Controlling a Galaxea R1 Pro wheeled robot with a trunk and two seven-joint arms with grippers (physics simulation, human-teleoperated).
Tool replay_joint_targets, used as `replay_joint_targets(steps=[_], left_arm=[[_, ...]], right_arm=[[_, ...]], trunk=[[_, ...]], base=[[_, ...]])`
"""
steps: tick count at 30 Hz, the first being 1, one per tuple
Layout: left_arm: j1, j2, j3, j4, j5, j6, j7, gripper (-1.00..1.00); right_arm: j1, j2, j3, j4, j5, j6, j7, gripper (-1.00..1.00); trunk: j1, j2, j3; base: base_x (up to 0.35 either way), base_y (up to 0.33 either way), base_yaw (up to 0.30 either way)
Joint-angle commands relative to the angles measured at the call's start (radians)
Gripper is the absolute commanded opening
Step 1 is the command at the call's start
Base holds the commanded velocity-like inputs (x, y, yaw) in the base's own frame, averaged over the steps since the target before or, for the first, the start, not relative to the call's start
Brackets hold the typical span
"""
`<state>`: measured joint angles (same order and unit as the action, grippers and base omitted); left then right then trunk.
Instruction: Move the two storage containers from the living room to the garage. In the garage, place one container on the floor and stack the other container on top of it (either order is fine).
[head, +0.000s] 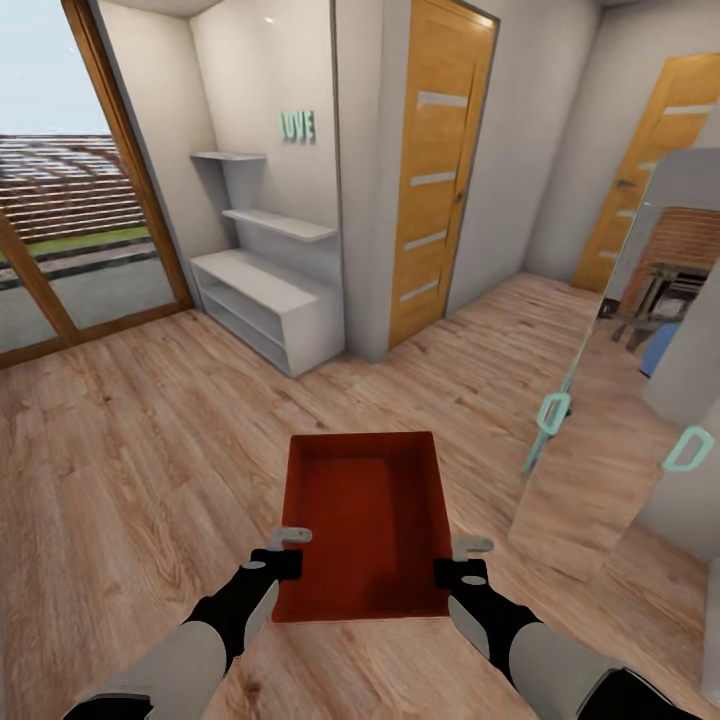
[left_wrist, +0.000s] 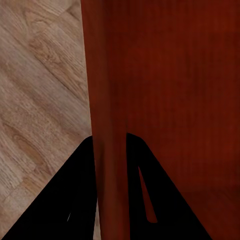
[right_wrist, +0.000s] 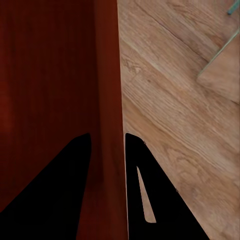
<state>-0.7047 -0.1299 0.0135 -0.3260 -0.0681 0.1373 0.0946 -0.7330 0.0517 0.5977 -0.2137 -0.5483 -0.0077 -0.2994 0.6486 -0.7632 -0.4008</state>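
I carry one orange-red lidless storage container (head: 365, 520) between both arms, above the light wood-plank floor (head: 150, 450). My left gripper (head: 290, 548) is shut on its left wall, and my right gripper (head: 462, 558) is shut on its right wall. In the left wrist view the container wall (left_wrist: 110, 100) runs between the two black fingers (left_wrist: 70, 200). The right wrist view shows the opposite wall (right_wrist: 107, 100) pinched between the black fingers (right_wrist: 150, 195). The container's ribbed inside is empty.
A white shelf unit (head: 270, 300) stands against the wall ahead on the left, beside a large glass door (head: 70, 230). A honey-wood door (head: 440, 170) with frosted strips is straight ahead, another (head: 660, 160) at far right. A glass panel with teal handles (head: 552, 412) stands close on the right.
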Motion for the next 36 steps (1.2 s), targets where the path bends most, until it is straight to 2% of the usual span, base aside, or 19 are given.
replay_joint_targets(steps=[1,36], left_arm=[[0.001,-0.004,-0.018,0.007,0.001,0.006,0.008,-1.0],[0.001,-0.004,-0.018,0.007,0.001,0.006,0.008,-1.0]], right_arm=[[-0.002,0.0,-0.01,-0.001,0.014,-0.004,-0.006,-1.0],[-0.002,0.0,-0.01,-0.001,0.014,-0.004,-0.006,-1.0]], trunk=[[0.001,-0.001,-0.001],[0.001,-0.001,-0.001]], base=[[0.323,0.0,0.0],[0.323,0.0,0.0]])
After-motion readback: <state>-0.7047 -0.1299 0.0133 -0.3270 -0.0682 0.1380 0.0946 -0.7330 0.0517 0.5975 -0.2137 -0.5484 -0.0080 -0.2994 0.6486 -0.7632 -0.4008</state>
